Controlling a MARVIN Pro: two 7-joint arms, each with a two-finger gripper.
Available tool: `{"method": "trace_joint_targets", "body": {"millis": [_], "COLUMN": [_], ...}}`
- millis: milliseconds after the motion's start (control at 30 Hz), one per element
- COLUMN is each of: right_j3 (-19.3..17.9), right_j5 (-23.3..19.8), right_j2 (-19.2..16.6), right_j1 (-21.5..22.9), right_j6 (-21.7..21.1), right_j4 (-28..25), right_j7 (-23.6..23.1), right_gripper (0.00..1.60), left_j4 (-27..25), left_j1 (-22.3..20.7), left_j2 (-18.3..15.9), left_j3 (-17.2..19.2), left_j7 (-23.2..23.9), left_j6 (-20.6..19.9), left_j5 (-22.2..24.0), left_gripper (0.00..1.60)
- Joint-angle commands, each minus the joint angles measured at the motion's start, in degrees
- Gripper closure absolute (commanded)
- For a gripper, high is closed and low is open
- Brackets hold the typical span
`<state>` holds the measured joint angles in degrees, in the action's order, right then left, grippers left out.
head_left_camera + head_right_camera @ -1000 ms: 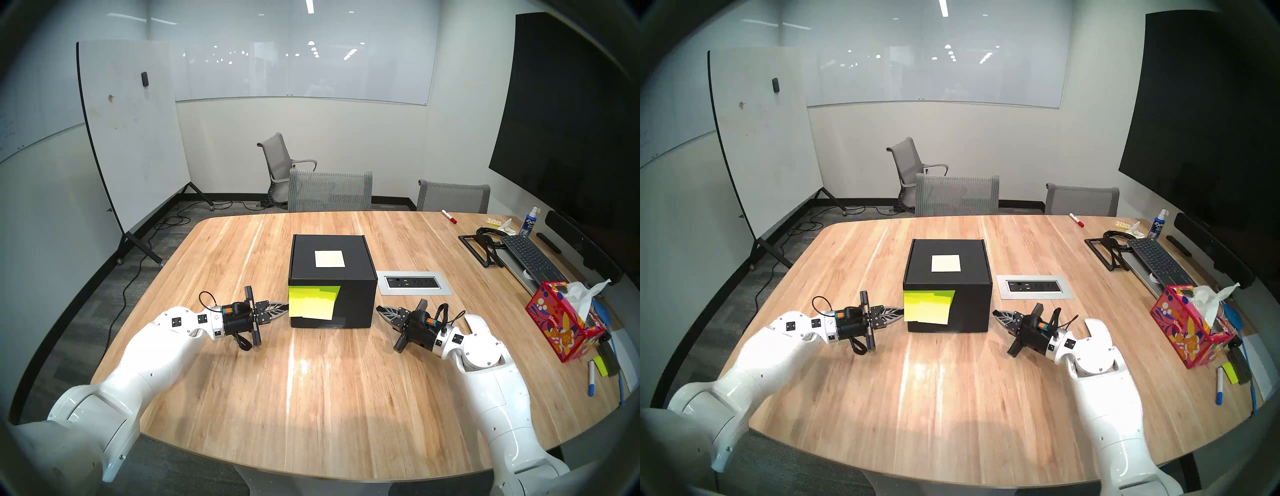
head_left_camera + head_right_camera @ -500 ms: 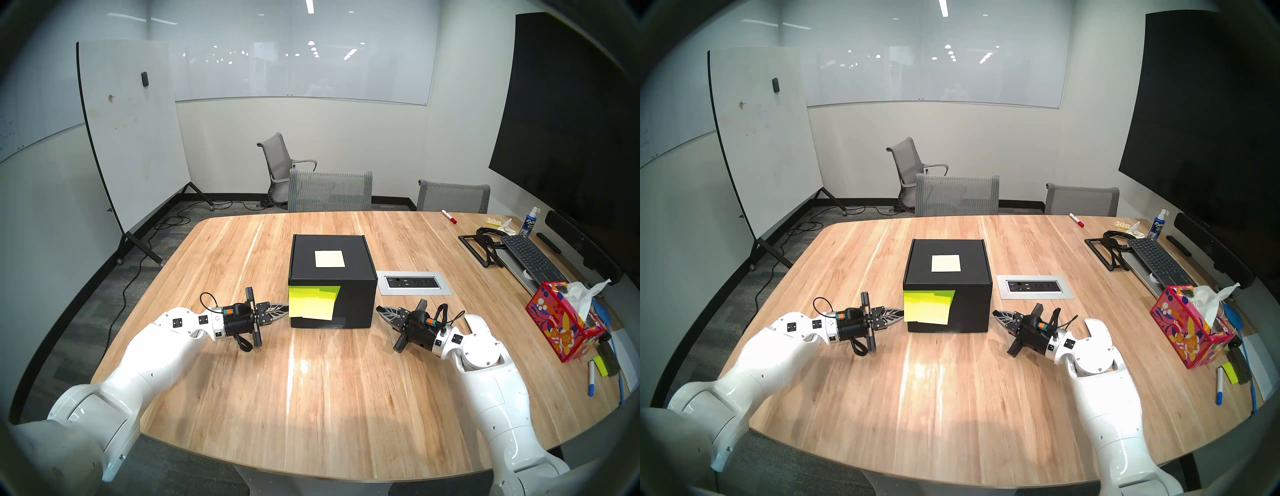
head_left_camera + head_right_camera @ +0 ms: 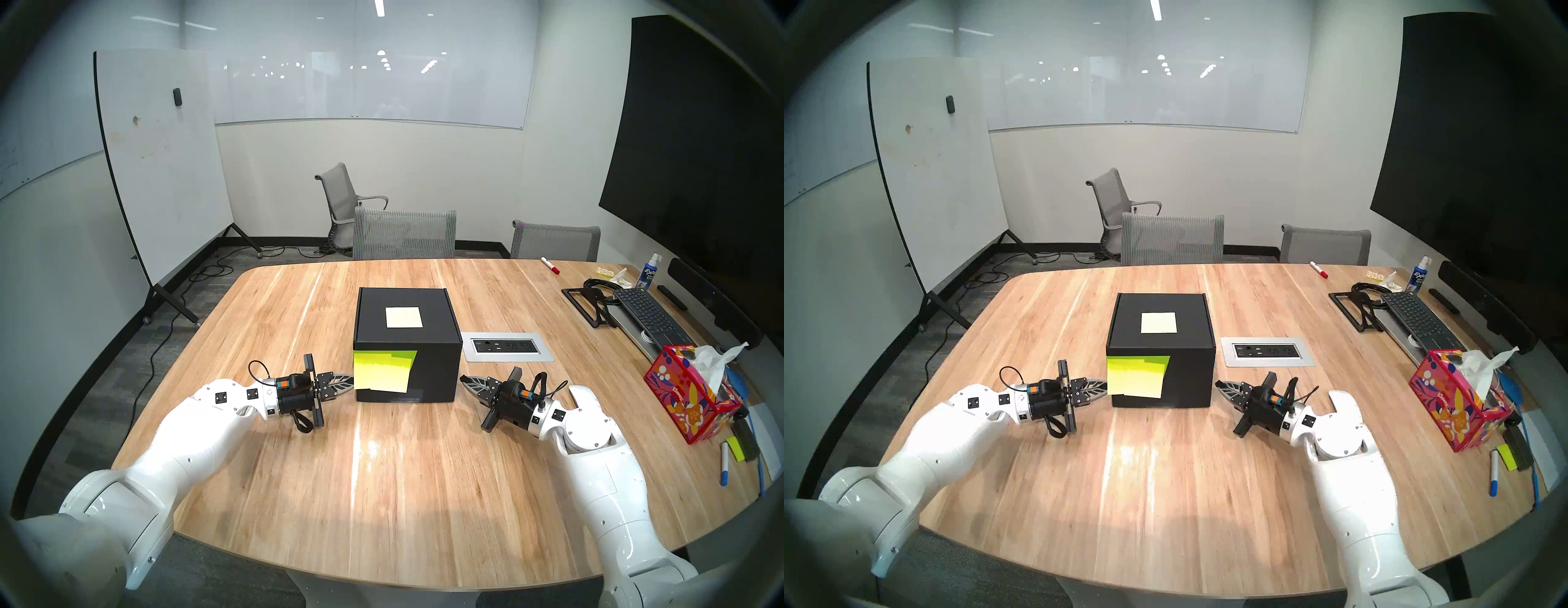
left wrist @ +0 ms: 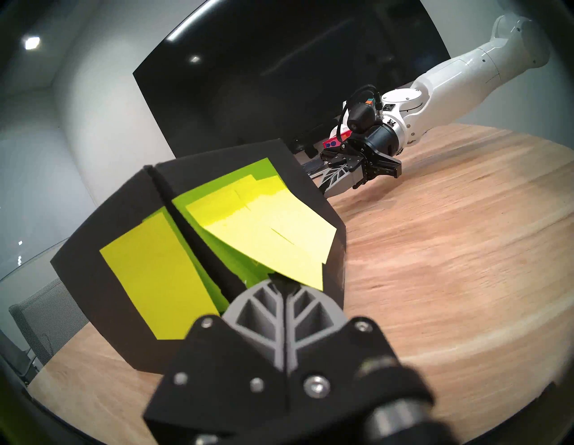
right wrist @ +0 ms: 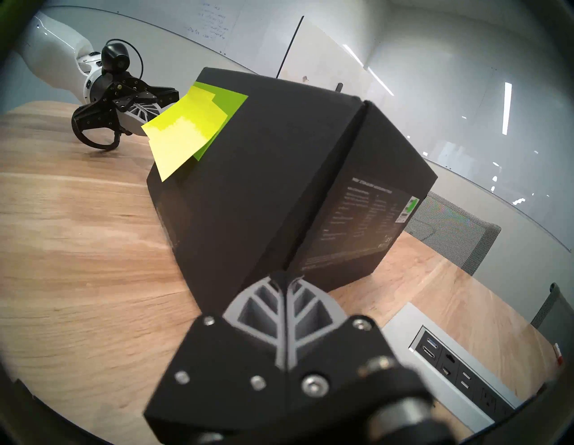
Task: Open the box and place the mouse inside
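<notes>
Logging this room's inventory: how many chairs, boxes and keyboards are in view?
Chairs: 3
Boxes: 2, the black box and the tissue box
Keyboards: 1
Total: 6

You have one black box [image 3: 407,344] and two grippers beside it. Behind the box you see three chairs [image 3: 404,234].

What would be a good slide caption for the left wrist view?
Left hand, shut, points at the corner of the closed black box with its yellow-green sticky notes; the right hand waits at the opposite side.
</notes>
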<state>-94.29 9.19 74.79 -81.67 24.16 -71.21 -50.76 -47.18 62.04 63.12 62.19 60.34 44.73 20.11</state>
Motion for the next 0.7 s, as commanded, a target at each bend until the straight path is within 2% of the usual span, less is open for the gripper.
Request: {"method": "trace_joint_targets", "body": {"millis": [0, 667], "right_j3": [0.44, 0.64], "right_j5": [0.07, -0.27], "right_j2": [0.37, 0.50], "right_j1": [1.33, 1.07], "right_j6": [0.44, 0.59], "right_j4": [-0.53, -1.09], "right_j7": [0.06, 0.03], "right_gripper": [1.60, 1.60], "left_j4": [-0.20, -1.07], "left_j1": [-1.09, -1.27], "left_j2": [-0.24, -1.30], "left_j3": [-0.28, -2.37], "left_j7": [2.06, 1.80], "left_j6": [0.41, 0.46], "left_j5": [1.02, 2.63], "left_gripper": [1.60, 1.60]}}
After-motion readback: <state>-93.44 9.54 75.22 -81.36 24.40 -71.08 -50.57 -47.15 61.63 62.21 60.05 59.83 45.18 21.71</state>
